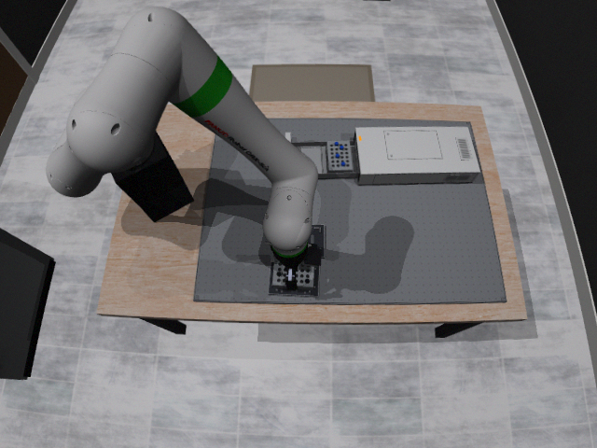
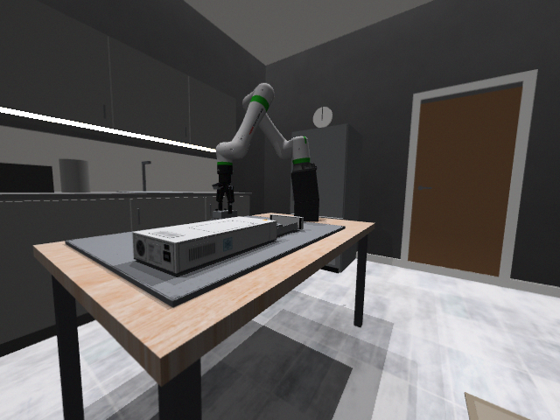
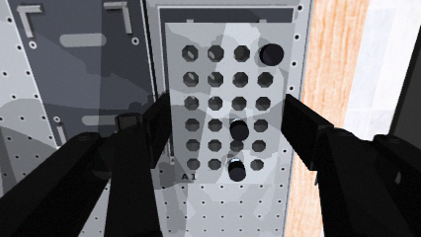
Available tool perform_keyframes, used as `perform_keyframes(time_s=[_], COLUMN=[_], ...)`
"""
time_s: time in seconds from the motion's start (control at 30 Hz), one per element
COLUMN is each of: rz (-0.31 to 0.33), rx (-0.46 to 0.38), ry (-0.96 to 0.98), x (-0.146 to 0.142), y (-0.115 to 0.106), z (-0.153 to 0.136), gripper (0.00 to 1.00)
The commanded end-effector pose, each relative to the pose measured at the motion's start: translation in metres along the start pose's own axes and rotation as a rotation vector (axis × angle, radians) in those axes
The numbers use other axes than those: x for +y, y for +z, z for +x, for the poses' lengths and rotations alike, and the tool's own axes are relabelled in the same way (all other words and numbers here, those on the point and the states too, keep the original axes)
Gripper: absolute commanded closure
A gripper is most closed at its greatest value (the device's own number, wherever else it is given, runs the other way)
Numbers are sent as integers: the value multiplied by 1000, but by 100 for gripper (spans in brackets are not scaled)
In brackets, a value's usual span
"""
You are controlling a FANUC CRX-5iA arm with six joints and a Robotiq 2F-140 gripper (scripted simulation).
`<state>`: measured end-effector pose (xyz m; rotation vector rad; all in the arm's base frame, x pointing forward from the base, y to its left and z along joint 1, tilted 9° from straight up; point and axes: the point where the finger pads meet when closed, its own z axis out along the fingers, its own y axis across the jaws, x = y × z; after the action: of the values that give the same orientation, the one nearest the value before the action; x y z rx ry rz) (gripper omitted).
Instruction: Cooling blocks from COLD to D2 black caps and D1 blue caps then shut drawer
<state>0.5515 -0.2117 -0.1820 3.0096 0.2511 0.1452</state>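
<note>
My gripper (image 1: 290, 277) (image 2: 224, 210) (image 3: 225, 109) is shut on the block with black caps (image 1: 304, 275) (image 2: 221, 214) (image 3: 227, 91), one finger along each long side. The block looks level and hangs over slot D2 (image 3: 227, 15); its height above the slot is hard to judge. Three black caps show in the wrist view. Slot D1 (image 1: 318, 235) (image 3: 84, 64) is empty, with corner locators. The block with blue caps (image 1: 339, 151) sits in the open drawer (image 1: 340, 176) of COLD (image 1: 414, 163) (image 2: 217, 234). The orange lamp (image 1: 360, 138) is lit.
The arm's forearm passes above the drawer's front end in the top view. COLD stands at the back right of the grey deck (image 1: 434, 241) (image 2: 108, 257). The wooden table edge (image 1: 337, 312) (image 3: 321, 74) lies just beyond D2.
</note>
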Motion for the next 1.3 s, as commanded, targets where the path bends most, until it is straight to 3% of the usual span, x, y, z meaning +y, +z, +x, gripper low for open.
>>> perform_keyframes(time_s=[0.0, 1.27], rz=[-1, -1], rx=[2, 2], ry=[0, 0], x=[0, 0], y=[0, 5], z=[1, 1], gripper=[90, 90])
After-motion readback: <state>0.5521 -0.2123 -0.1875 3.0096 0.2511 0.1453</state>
